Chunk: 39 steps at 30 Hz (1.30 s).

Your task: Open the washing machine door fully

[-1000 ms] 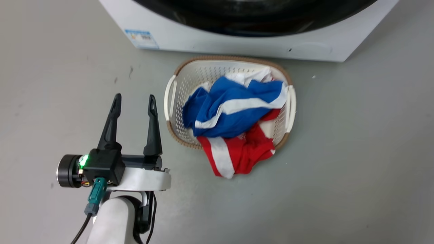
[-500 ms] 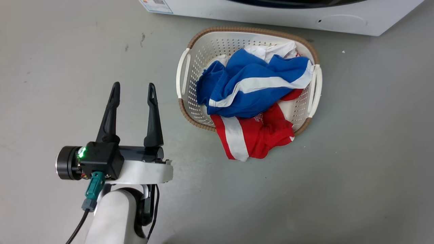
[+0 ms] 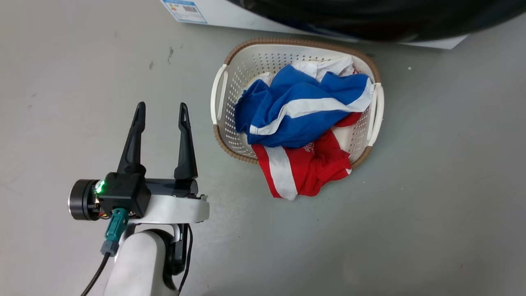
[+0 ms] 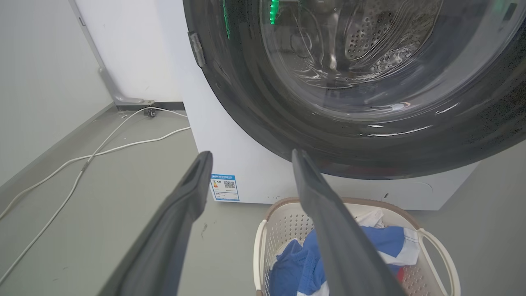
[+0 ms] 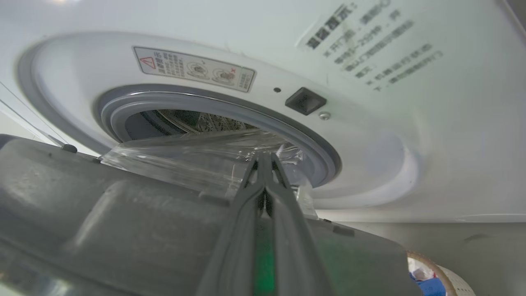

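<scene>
The door (image 5: 102,213) is off its latch and part-way open, so the step in hand looks to be the swing itself. In the right wrist view its grey inner face lies across the lower left and the clear bowl (image 5: 197,160) bulges just ahead. The washer (image 5: 390,172) with its grey gasket (image 5: 213,103) stands behind, across an open gap. The right gripper (image 5: 264,161) has its jaws pressed together with nothing seen between them; they lie along the door's inner side, tips at the bowl (whether they touch the glass I cannot tell). The next move, I judge, calls for carrying that push outward along the door's arc until it stands wide, keeping the tips from sliding off the curved glass. The left gripper (image 3: 162,105), at the lower left of the head view, hangs with jaws spread and empty over the floor (image 3: 431,185). It is well apart from the door, whose black frame (image 3: 370,20) crosses the upper right above the basket (image 3: 254,61).
</scene>
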{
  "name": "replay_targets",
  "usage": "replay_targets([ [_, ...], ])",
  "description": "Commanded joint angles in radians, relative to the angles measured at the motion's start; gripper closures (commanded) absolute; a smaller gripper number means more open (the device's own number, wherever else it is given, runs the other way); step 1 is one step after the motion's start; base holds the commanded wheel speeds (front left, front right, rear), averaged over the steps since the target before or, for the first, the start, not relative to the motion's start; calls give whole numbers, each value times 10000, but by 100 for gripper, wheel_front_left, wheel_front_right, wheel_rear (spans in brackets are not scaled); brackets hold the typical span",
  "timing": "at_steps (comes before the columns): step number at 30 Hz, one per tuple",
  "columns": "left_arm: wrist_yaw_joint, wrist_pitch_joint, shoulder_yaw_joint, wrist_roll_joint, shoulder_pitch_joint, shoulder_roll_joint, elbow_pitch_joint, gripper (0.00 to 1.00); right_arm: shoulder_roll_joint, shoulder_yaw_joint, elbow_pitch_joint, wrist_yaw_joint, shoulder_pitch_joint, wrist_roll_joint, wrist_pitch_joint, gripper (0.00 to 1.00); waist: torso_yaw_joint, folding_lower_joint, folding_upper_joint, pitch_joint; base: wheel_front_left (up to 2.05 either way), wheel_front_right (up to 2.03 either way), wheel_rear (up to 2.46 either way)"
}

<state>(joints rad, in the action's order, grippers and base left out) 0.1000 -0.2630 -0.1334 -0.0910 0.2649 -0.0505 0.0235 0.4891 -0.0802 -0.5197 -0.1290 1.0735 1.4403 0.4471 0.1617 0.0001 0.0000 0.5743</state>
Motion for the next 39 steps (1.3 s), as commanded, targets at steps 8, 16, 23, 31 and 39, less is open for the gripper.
replay_targets([
  [8, -161, -26, 358, 313, -382, 1, -56, 0, -614, -446, 1729, -30, -2030, 685, 351, 100, -532, -1, 0, -747, 0, 0, 0],
  [16, -212, -26, 397, 350, -720, 0, -141, 0, -1049, -802, 3464, -30, -4035, 1105, 357, 100, -643, -1, 0, -1457, 0, 0, 0],
  [23, -270, -26, 479, 407, -936, 0, -200, 0, -1260, -1145, 4508, -29, -5421, 1121, 276, 100, -677, -1, 0, -1840, 0, 0, 0],
  [31, -308, -26, 517, 425, -1183, 0, -322, 0, -1636, -1765, 5761, -29, -7014, 1122, 119, 100, -651, -1, 0, -2356, 0, 0, 0],
  [39, -304, -26, 552, 434, -1595, 0, -418, 0, -2075, -3040, 6615, -31, -8621, 907, 26, 100, -587, -1, 0, -3052, 0, 0, 0],
])
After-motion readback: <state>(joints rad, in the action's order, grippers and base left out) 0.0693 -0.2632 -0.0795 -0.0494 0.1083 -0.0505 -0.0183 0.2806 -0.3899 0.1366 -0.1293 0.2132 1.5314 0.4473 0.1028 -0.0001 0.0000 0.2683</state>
